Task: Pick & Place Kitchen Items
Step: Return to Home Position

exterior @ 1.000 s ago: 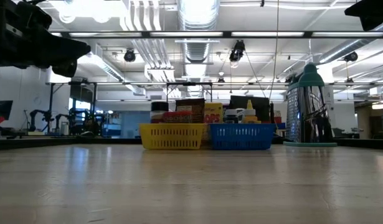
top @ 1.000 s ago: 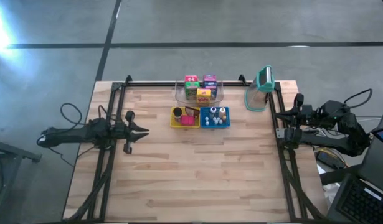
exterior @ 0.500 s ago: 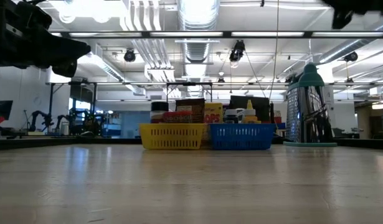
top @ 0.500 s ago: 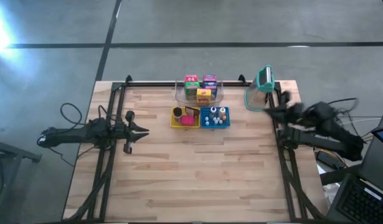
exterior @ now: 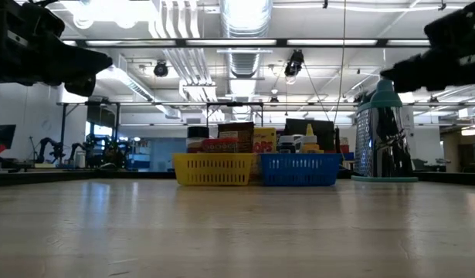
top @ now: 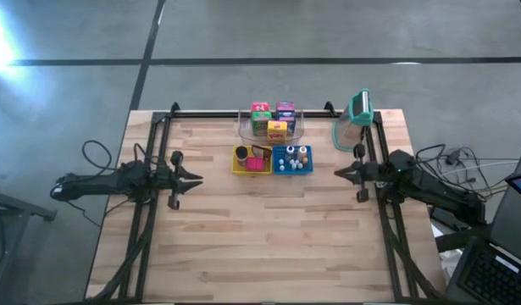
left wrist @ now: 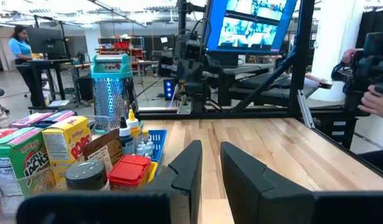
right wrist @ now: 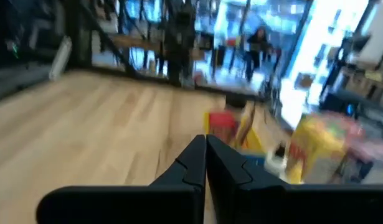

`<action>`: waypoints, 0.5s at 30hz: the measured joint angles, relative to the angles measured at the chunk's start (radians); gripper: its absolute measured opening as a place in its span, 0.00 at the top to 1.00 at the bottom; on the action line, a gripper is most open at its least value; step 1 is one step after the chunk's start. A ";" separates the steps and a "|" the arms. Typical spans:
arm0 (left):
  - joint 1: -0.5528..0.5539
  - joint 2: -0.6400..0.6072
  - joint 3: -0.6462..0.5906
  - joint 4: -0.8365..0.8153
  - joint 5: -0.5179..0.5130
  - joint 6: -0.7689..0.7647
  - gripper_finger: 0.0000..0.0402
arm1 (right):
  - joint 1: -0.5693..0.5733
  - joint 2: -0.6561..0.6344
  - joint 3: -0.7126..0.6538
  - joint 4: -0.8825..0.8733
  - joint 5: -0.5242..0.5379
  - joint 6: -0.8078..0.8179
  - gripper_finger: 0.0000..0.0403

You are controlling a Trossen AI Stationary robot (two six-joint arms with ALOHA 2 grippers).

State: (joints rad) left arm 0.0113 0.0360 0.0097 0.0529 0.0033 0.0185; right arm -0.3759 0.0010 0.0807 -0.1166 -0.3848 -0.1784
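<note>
Several small cartons [top: 273, 119] stand in a clear tray [top: 243, 131] at the table's far middle. In front of it sit a yellow basket [top: 252, 159] holding a dark disc and a pink piece, and a blue basket [top: 292, 159] holding small bottles and white balls. The left wrist view shows the cartons [left wrist: 66, 146], a red piece [left wrist: 132, 171] and the bottles [left wrist: 126, 134]. My left gripper [top: 198, 178] [left wrist: 210, 146] hangs level and slightly open at the table's left, pointing right. My right gripper [top: 337, 174] [right wrist: 205, 143], shut, points left from the right edge. Neither touches anything.
A metal grater with a teal handle [top: 353, 123] [exterior: 384, 135] stands at the far right, just beyond my right gripper. Black frame rails [top: 146, 212] [top: 391, 229] run along both side edges. The near half of the wooden table [top: 260, 246] is bare. People [left wrist: 20, 46] show in the room behind.
My right arm has swung down from its raised place beyond the table's right edge and come in toward the table's left, rolling a little. Its shut gripper now points level over the table's right side. My left arm has kept still.
</note>
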 joint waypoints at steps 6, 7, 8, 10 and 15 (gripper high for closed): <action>0.000 0.004 0.000 -0.006 -0.001 0.000 0.84 | 0.002 -0.001 -0.014 -0.009 0.075 0.117 0.98; 0.000 0.005 0.000 -0.009 -0.001 0.000 0.84 | 0.002 0.003 -0.015 -0.013 0.075 0.113 0.98; 0.000 0.005 0.000 -0.011 -0.002 0.000 0.84 | 0.002 0.011 -0.015 -0.013 0.074 0.104 0.98; 0.000 0.005 0.000 -0.011 -0.002 0.000 0.84 | 0.003 0.028 -0.015 -0.010 0.074 0.095 0.98; 0.000 0.005 0.000 -0.010 -0.002 0.000 0.84 | 0.003 0.059 -0.015 -0.010 0.074 0.092 0.98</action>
State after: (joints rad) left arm 0.0113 0.0406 0.0093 0.0428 0.0012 0.0185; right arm -0.3733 0.0600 0.0658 -0.1264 -0.3112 -0.0861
